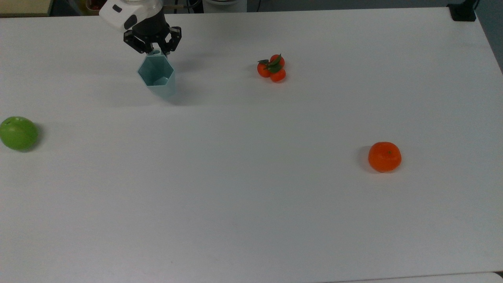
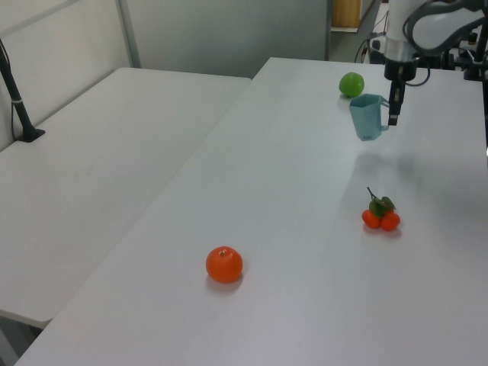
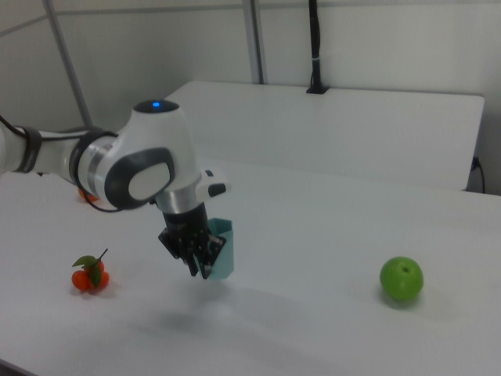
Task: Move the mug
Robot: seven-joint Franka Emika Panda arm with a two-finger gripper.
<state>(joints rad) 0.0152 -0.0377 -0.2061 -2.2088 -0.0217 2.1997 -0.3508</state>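
At the top view's far left of the tabletop point(image 1: 251, 220), pincer point(image 1: 154, 50) pinches mug point(image 1: 156, 76) by its handle tab; lower level, then release.

Pale teal faceted mug point(image 1: 156, 77) hangs upright, pinched by its tab handle.

**Hidden and cut off**

In the right view the hand point(image 3: 200, 258) covers the near side of the mug point(image 3: 222, 249), and whether the mug's base touches the bench point(image 3: 329, 329) cannot be told. The top view's upper edge cuts the arm point(image 1: 133, 10) above the wrist. The top view's left edge clips the green apple point(image 1: 17, 133). In the left view the mug's handle point(image 2: 386, 113) is hidden behind the fingers.
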